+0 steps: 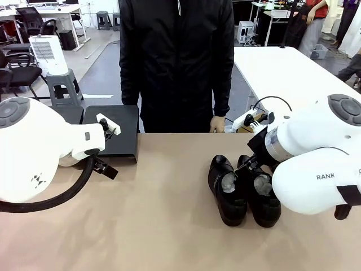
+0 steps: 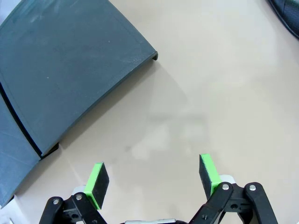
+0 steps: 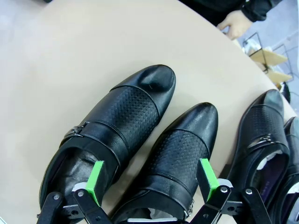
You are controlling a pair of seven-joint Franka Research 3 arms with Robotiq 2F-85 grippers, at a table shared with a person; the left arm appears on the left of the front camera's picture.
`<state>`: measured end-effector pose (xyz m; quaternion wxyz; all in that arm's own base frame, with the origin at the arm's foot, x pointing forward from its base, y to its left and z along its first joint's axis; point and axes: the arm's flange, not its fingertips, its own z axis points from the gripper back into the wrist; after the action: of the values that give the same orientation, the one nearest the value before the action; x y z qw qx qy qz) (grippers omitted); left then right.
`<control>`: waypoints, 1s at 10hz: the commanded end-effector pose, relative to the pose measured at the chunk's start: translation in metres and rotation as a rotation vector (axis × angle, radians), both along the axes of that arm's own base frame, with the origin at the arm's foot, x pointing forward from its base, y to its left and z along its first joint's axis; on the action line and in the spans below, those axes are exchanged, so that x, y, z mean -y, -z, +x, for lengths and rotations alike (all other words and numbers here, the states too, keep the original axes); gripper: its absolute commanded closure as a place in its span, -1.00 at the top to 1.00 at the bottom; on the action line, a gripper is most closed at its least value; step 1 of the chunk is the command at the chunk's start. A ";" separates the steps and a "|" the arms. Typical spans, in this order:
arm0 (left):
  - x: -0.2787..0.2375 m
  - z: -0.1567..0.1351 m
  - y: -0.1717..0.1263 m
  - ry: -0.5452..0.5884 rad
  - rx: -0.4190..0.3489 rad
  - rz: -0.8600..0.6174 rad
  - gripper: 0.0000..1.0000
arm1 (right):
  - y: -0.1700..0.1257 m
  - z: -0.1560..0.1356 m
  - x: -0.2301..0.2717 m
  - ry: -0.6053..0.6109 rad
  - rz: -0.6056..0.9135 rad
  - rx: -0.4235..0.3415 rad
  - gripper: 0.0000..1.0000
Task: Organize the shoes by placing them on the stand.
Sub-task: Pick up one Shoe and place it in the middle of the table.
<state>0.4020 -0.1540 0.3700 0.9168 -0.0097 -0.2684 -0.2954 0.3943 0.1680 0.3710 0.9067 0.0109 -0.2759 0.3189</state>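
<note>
**Right wrist view, foreground.** The right gripper hangs with jaws spread wide, holding nothing. Its green pads sit over the heel ends of 2 glossy black buckled dress shoes. 1 pad is above the open throat of the left-hand shoe. The other pad is just outside the right-hand shoe. Both shoes have perforated vamps and lie side by side with toes pointing away from the camera. At picture right, just beside them, lie 2 further shoes of the same pattern. Beyond the table's curved edge is the person's hand.

**Left wrist view.** The left gripper is also wide open and empty, above the tan table. Farther off, at upper left, is the matte black stand. 2 of its flat sections lie side by side, with a narrow gap between them.

**Front view.** The white arms come in at the left and right edges. The shoe pair lies on the table right of centre, close beside the right arm. The stand sits at the far left edge, well apart from the shoes. At the far side stands a person in a dark jacket, 1 hand at the table's edge.
</note>
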 end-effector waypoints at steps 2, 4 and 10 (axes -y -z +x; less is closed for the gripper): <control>-0.003 -0.008 -0.022 -0.008 0.065 0.016 1.00 | -0.019 -0.001 0.015 0.024 0.010 0.009 1.00; -0.032 -0.019 -0.082 0.013 0.112 -0.048 1.00 | -0.078 -0.010 0.063 0.055 0.104 0.031 1.00; -0.147 -0.030 -0.131 0.016 -0.108 -0.367 1.00 | -0.135 -0.060 0.213 0.108 0.432 0.018 1.00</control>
<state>0.3704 -0.0224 0.5002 0.9073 -0.1795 -0.2708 -0.2668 0.3487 -0.0318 0.5161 0.9042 0.1672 -0.3409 0.1956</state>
